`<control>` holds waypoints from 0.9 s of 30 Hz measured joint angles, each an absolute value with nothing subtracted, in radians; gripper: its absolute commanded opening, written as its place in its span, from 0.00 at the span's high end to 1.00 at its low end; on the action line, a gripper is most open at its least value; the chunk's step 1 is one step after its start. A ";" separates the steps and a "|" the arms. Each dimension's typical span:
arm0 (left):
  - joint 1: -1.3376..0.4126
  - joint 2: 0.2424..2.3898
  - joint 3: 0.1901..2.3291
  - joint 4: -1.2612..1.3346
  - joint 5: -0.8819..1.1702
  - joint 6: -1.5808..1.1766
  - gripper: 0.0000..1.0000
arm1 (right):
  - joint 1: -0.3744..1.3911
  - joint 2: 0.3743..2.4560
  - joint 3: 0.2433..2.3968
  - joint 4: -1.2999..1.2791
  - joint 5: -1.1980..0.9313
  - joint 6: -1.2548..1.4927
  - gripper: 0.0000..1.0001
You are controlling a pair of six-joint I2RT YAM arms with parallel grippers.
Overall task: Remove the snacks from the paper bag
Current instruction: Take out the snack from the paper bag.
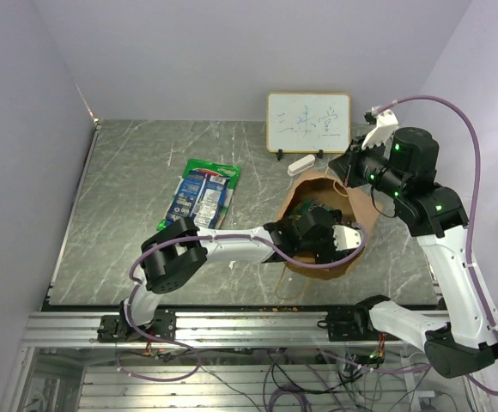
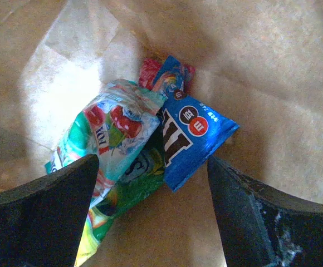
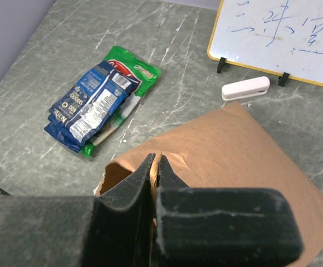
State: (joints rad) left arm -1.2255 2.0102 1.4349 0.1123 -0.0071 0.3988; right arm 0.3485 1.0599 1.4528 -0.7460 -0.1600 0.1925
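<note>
Only left wrist shows M&M's packet [image 2: 192, 142]; left claw [image 2: 153, 167] released, right claw [image 3: 153, 161] clenched.

Overhead, two wrists, sharing paper bag [image 1: 316, 183]

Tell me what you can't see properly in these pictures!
Top view: the paper bag's inside, blocked by the left gripper.
Left wrist view: red-and-blue packet at the back, mostly covered by the blue packet.
Right wrist view: whiteboard, cut off by the top edge.
</note>
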 measured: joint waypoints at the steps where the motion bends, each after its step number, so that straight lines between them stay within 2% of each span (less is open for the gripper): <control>1: -1.225 2.014 1.435 0.114 0.000 0.388 0.12 | 0.348 1.060 1.453 -0.746 -0.162 0.190 1.00; 5: -1.225 2.062 1.451 0.134 0.012 0.349 0.15 | 0.348 1.059 1.452 -0.745 -0.171 0.186 1.00; 8: -1.225 2.096 1.451 0.145 -0.013 0.334 0.23 | 0.348 1.056 1.452 -0.745 -0.173 0.186 1.00; 11: -1.225 2.107 1.451 0.146 -0.053 0.334 0.44 | 0.348 1.053 1.452 -0.746 -0.173 0.186 1.00; 14: -1.225 2.108 1.452 0.143 -0.076 0.341 0.71 | 0.348 1.048 1.452 -0.745 -0.173 0.186 1.00; 16: -1.225 2.107 1.452 0.142 -0.084 0.344 0.81 | 0.348 1.045 1.452 -0.745 -0.173 0.186 1.00; 21: -1.227 2.091 1.451 0.128 -0.099 0.343 0.93 | 0.348 1.043 1.452 -0.745 -0.173 0.186 1.00; 27: -1.225 1.980 1.409 0.123 -0.110 0.332 0.93 | 0.348 1.043 1.449 -0.744 -0.173 0.186 1.00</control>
State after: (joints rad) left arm -1.2255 1.9804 1.4086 0.1226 -0.1104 0.3325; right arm 0.3485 1.0428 1.4487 -0.7441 -0.1730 0.1864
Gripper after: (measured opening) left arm 0.081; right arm 0.006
